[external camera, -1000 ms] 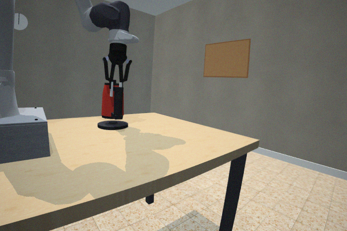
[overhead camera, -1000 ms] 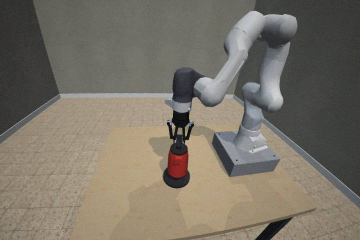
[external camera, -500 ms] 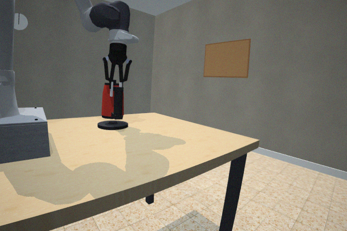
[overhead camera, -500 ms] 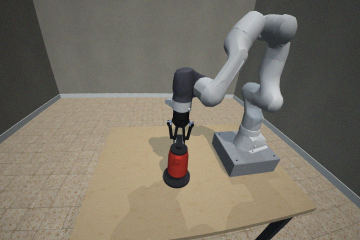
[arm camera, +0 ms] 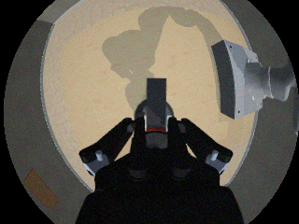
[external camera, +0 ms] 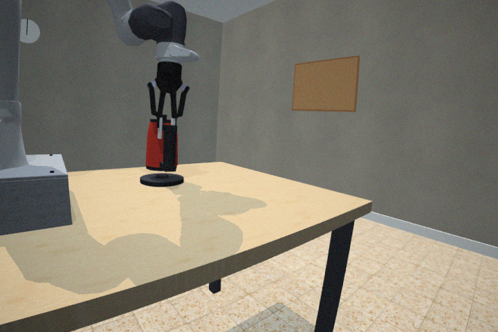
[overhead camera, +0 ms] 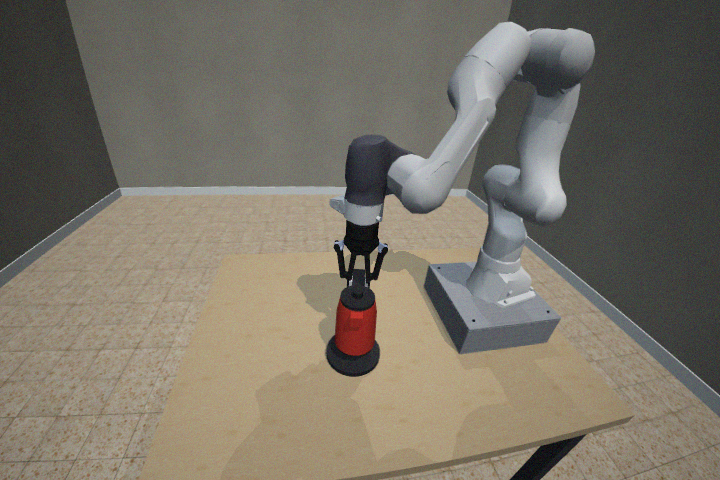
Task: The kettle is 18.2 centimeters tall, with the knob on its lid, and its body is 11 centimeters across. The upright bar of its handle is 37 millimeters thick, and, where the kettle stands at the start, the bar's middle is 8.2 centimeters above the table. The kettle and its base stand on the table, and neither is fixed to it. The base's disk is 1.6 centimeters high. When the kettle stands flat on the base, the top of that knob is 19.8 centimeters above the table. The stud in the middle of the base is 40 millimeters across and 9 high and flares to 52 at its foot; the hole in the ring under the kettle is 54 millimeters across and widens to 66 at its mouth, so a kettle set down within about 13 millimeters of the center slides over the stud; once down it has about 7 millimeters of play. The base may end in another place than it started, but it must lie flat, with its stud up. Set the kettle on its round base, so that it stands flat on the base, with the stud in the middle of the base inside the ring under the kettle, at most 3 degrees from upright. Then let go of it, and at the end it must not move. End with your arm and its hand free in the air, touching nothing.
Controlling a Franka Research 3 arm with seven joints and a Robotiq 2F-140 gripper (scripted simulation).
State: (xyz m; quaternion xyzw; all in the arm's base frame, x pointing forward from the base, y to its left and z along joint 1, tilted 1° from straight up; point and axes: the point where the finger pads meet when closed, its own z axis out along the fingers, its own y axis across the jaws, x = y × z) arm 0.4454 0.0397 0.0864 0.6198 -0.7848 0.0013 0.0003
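The red kettle (overhead camera: 356,326) with a black lid and handle hangs upright from my gripper (overhead camera: 360,277). My gripper is shut on the upright bar of the kettle's black handle (external camera: 168,144). In the exterior view the kettle (external camera: 155,144) floats a small gap above the round black base (external camera: 162,179), which lies flat on the table. In the top view the base (overhead camera: 352,358) shows right under the kettle. In the wrist view the fingers clasp the handle, and the kettle's body is mostly hidden.
The arm's grey pedestal (overhead camera: 490,310) stands on the table to the right of the kettle. An orange board (external camera: 326,84) hangs on the far wall. The table's edges and a dark leg (external camera: 333,274) show in the exterior view.
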